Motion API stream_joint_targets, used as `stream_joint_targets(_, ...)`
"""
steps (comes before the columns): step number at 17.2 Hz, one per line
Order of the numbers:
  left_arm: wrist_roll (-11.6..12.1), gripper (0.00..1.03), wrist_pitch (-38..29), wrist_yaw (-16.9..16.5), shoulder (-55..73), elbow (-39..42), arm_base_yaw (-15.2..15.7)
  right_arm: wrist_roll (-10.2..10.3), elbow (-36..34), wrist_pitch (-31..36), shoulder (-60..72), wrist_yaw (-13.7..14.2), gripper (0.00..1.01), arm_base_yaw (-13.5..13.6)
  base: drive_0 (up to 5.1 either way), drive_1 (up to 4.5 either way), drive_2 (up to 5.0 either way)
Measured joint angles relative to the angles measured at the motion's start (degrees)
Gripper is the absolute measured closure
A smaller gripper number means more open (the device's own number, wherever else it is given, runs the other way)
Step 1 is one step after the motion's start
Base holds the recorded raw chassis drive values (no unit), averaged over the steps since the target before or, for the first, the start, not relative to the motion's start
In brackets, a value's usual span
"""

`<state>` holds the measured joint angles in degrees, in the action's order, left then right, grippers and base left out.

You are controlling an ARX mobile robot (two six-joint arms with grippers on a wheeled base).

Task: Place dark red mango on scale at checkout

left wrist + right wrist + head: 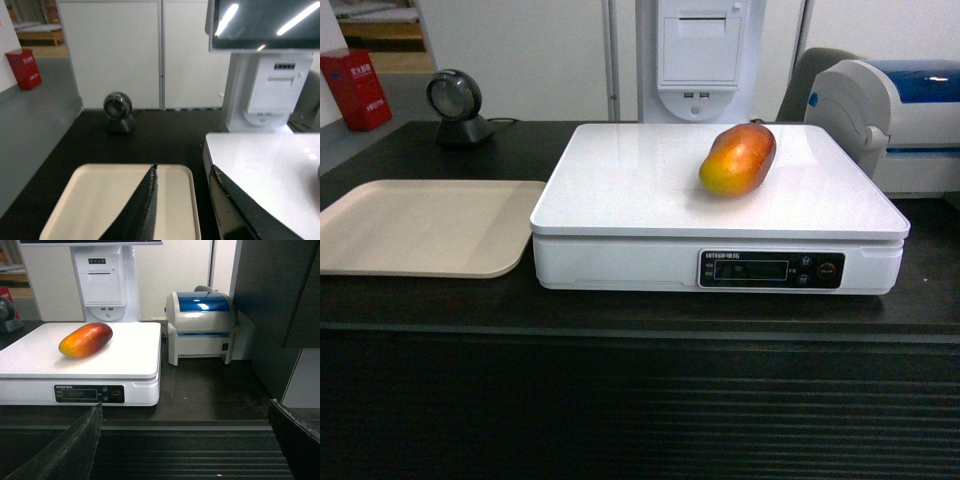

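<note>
The dark red mango (738, 158) lies on its side on the white plate of the scale (620, 180), toward the back right, with nothing holding it. From the right wrist, the mango (85, 339) rests on the scale (125, 355) up and to the left of my right gripper (185, 404), which hangs open and empty in front of the ribbed front of the checkout (200, 455). My left gripper (183, 167) is mostly closed and empty in front of the gap between the beige tray and the scale (265, 170). Neither gripper shows in the head view.
A beige tray (420, 225) lies left of the scale on the checkout counter (620, 310). A round barcode scanner (457, 108) stands at the back left. A white-and-blue label printer (200, 327) sits right of the scale, and a white terminal stand (700, 60) rises behind it.
</note>
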<state>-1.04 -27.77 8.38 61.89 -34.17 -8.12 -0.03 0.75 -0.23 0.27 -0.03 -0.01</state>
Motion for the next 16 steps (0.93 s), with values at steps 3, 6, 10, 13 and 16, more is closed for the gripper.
stream_joint_targets(3, 0.11, 1.01, -4.17, -2.25, -6.40, 9.94, 1.97, 0.00, 0.00, 0.02, 0.00, 0.02, 0.03, 0.00, 0.0, 0.00, 0.0)
stream_joint_targets(6, 0.20, 1.01, -5.49, -3.54, -11.17, 17.14, 3.63, 0.00, 0.00, 0.02, 0.00, 0.02, 0.03, 0.00, 0.0, 0.00, 0.0)
stream_joint_targets(10, 0.20, 1.01, -5.62, -7.63, -17.31, 22.93, 8.57, 0.00, 0.00, 0.00, 0.00, 0.04, 0.03, 0.00, 0.0, 0.00, 0.0)
stream_joint_targets(13, 0.22, 1.01, -3.74, -8.39, -22.12, 26.53, 8.02, 0.00, 0.00, 0.02, 0.00, 0.02, 0.03, 0.00, 0.0, 0.00, 0.0)
stream_joint_targets(16, 0.24, 1.01, -1.77, -8.35, -26.77, 28.68, 8.02, 0.00, 0.00, 0.02, 0.00, 0.00, 0.03, 0.00, 0.0, 0.00, 0.0)
